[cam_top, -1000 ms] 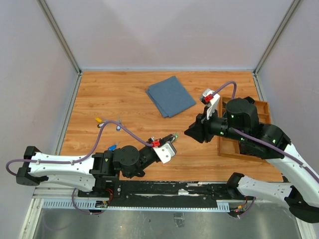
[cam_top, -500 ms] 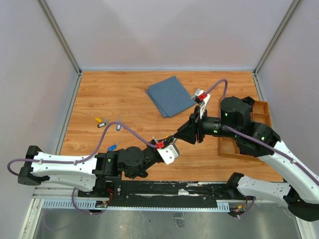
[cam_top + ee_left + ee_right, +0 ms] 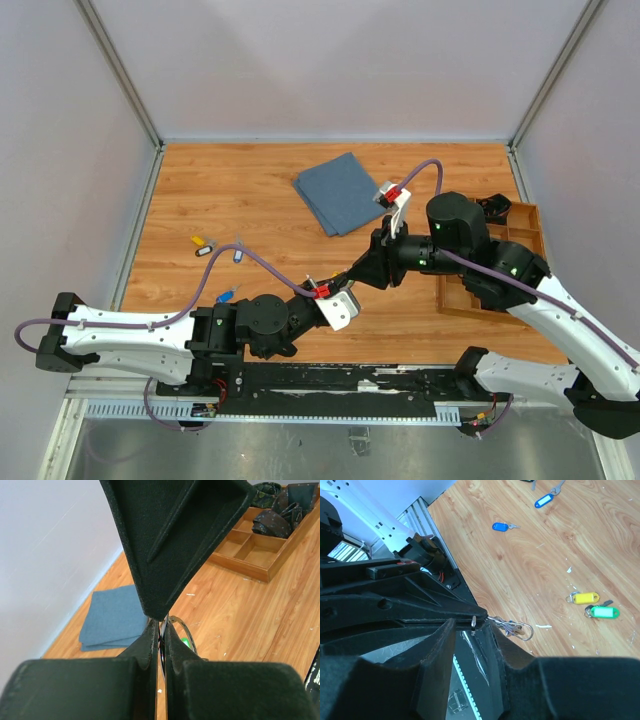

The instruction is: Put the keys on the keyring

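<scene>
A wooden table [image 3: 250,190] is enclosed by plain grey walls [image 3: 330,60], and a metal rail [image 3: 300,410] is fixed along its near edge. A folded blue cloth [image 3: 343,193] is laid toward the far side. To the right of the cloth a wooden tray [image 3: 455,300] is set at the table's edge. Left of the cloth and nearer the rail, loose keys [image 3: 205,246] are scattered on the wood.

On the near side of the cloth the two grippers are found tip to tip. The keyring [image 3: 180,624] is pinched there by the left gripper [image 3: 160,635], whose fingers are pressed flat together on the thin wire. This grip is made out in both wrist views; from above, the ring is hidden under the black fingers. Dark items [image 3: 272,522] in the tray's compartments are also shown more plainly in the left wrist view.

The right gripper [image 3: 471,626] is seen in its own wrist view with its fingers parted and the ring in the gap; whether the wire is touched cannot be told. Also seen in that view are a yellow-tagged key [image 3: 585,598] and a green-tagged key [image 3: 605,612], against the wood near the meeting point.
</scene>
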